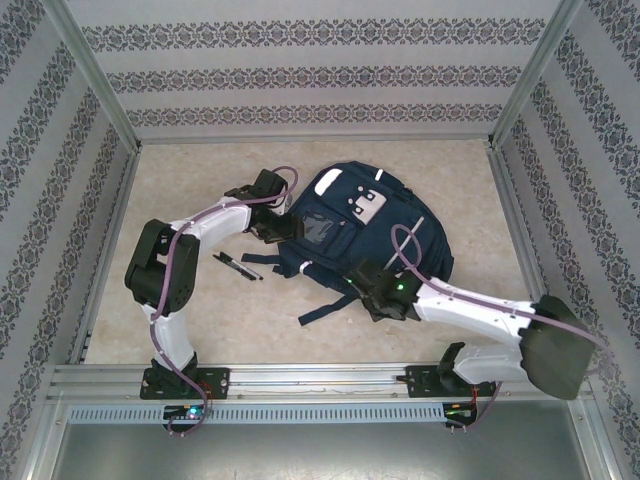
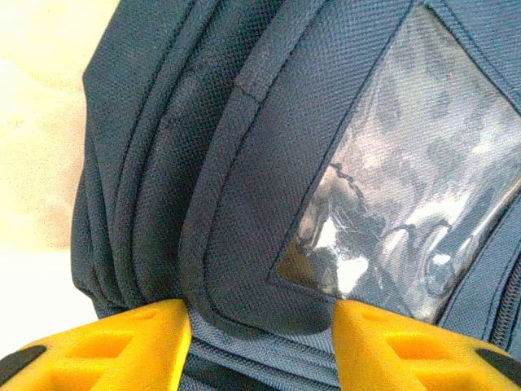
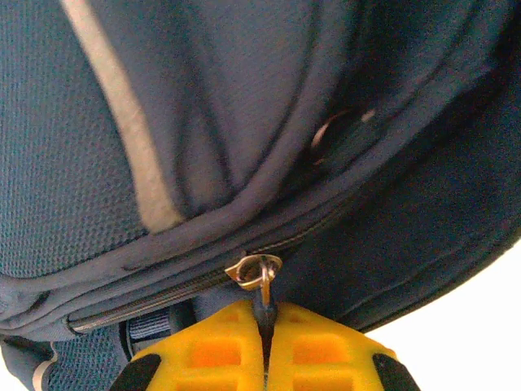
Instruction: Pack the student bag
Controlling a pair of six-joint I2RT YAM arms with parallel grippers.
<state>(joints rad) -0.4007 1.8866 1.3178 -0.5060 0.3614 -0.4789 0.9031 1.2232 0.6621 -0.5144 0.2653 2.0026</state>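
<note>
Beige mottled tabletop, patterned striped walls, navy student bag, pen beside

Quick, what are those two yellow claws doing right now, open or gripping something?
Left gripper: open, an edge of the backpack between its fingers.
Right gripper: shut on the backpack's zipper pull.
</note>
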